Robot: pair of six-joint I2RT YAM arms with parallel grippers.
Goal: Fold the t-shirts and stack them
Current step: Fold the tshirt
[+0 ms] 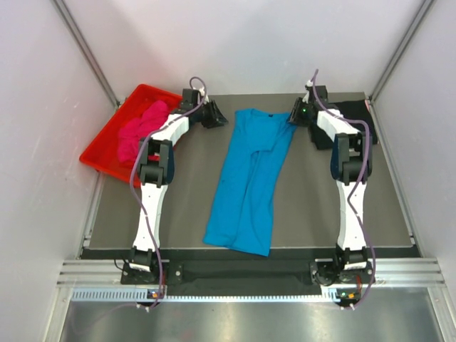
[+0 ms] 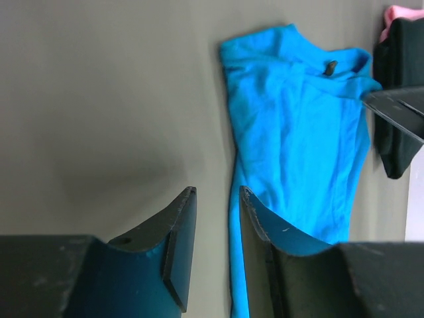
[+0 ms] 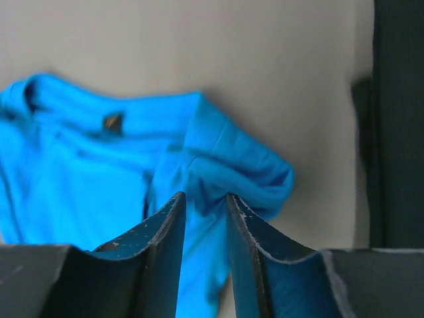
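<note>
The turquoise-blue t-shirt (image 1: 249,178) lies down the middle of the table, folded lengthwise, collar at the far end. My left gripper (image 1: 214,114) (image 2: 218,192) hovers open just left of the shirt's long edge (image 2: 298,132), with bare table between its fingers. My right gripper (image 1: 296,114) (image 3: 206,195) sits at the shirt's far right sleeve (image 3: 238,172). Its jaws stand a narrow gap apart, astride a bunched fold of that sleeve. The black t-shirt (image 1: 353,114) (image 2: 397,99) lies at the back right. The magenta-pink t-shirt (image 1: 139,132) is heaped in the red tray.
The red plastic tray (image 1: 100,153) sits at the table's back left corner, partly over the edge. White walls close in on both sides and the back. Dark grey table (image 1: 185,206) shows on either side of the blue shirt.
</note>
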